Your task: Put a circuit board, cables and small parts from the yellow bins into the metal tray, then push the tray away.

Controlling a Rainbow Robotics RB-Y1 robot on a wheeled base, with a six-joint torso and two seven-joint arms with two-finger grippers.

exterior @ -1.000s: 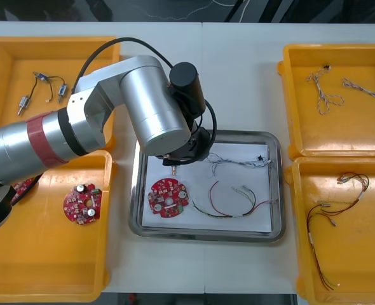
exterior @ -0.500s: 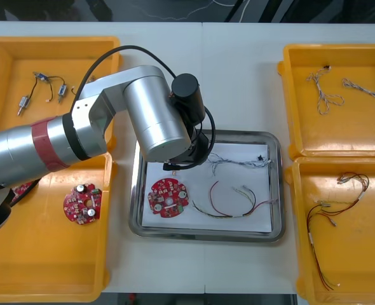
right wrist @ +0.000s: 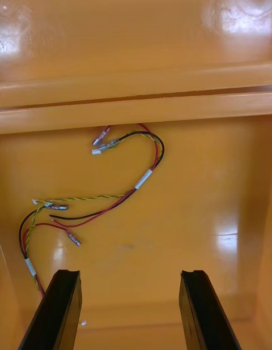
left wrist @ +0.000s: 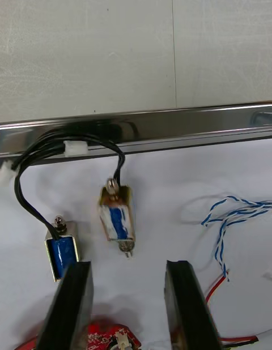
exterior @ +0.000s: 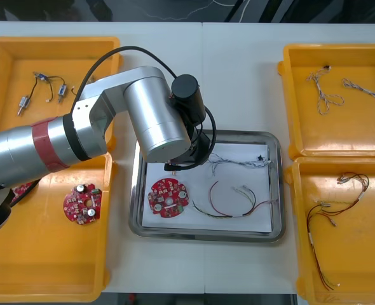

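**Left side of the desk.** Two yellow bins are noted. The far left bin holds spare metal parts on dark leads. The near left bin holds two spare circuit boards.

**Left arm.** It is reached across to the far left corner of the tray. The left end effector is seen with its fingers spread and nothing between them. Just ahead of the fingers, a pair of small metal parts, joined by a black cable, lies free on the white sheet lining the tray. The pair is close against the far rim. The placement is judged deliberate, since that corner is spare space and the parts are kept off the other items.

**Tray contents.** A red circuit board is placed at the near left. A blue and white cable lies along the far side, and a red and yellow cable at the near right. Board, cables and parts are thus accounted for, and only the push is judged outstanding.

**Right side.** The far right bin holds twisted cables. The near right bin holds red, yellow and black cables. The right end effector is held over that near bin with its fingers apart and empty, parked clear of the work.
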